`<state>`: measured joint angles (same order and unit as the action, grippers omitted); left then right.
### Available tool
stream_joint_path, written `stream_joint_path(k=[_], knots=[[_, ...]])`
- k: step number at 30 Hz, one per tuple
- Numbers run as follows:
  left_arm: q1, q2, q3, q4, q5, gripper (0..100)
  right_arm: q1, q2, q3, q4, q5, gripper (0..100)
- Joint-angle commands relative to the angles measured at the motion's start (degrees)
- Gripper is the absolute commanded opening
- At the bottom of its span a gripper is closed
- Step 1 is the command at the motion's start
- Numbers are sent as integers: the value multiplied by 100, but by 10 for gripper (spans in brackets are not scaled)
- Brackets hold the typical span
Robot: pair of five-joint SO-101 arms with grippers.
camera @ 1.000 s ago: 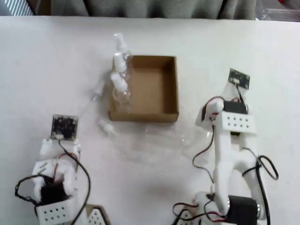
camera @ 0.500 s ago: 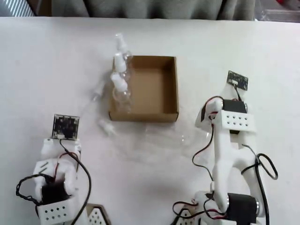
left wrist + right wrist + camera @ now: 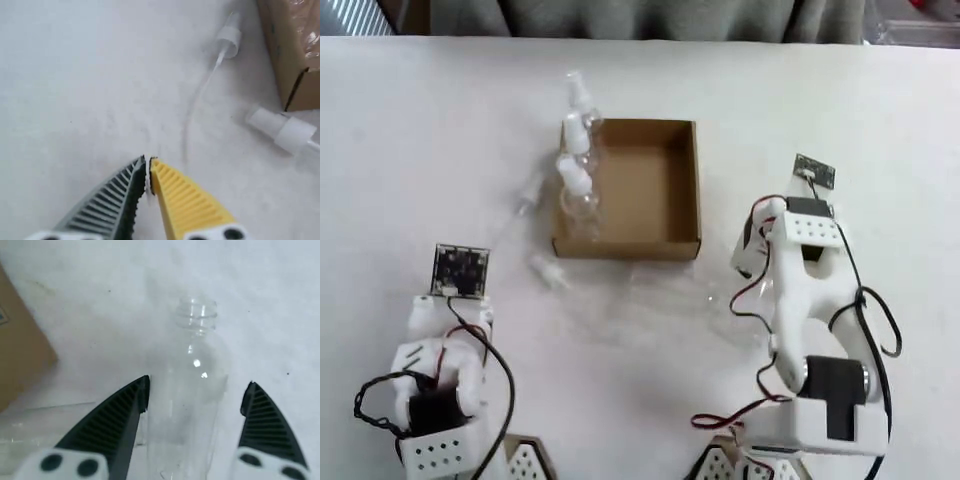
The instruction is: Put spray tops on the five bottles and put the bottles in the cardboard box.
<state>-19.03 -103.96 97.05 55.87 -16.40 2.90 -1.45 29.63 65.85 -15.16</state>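
Note:
The cardboard box [image 3: 645, 185] sits mid-table, with capped clear bottles [image 3: 576, 172] standing at its left wall. One uncapped clear bottle [image 3: 195, 380] lies on the table in front of the box, its neck pointing away from my right gripper [image 3: 197, 387], which is open with a finger on each side of the bottle's body. A second clear bottle [image 3: 660, 285] lies beside it. Two loose spray tops [image 3: 227, 37] [image 3: 282, 131] rest left of the box [image 3: 295, 50]. My left gripper [image 3: 147, 164] is shut and empty, just above the bare table short of them.
The right arm [image 3: 800, 260] leans over the table right of the box's front corner [image 3: 20, 355]. The left arm [image 3: 440, 380] sits folded at the near left. Open white table lies to the far left and far right.
The right arm has swung left and leaned forward toward the lying bottle. The left arm and all bottles and tops have stayed put.

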Motion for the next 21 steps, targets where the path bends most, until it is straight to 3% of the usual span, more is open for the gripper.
stream_joint_path(k=[1, 11, 21], knots=[[66, -66, -9, 9, -35, 28, 57, 154, -343, -75, -44, 269], [66, -66, -9, 9, -35, 28, 259, 505, -563, -84, -35, 269], [66, -66, -9, 9, -35, 28, 224, -110, -607, 277, -202, 269]])
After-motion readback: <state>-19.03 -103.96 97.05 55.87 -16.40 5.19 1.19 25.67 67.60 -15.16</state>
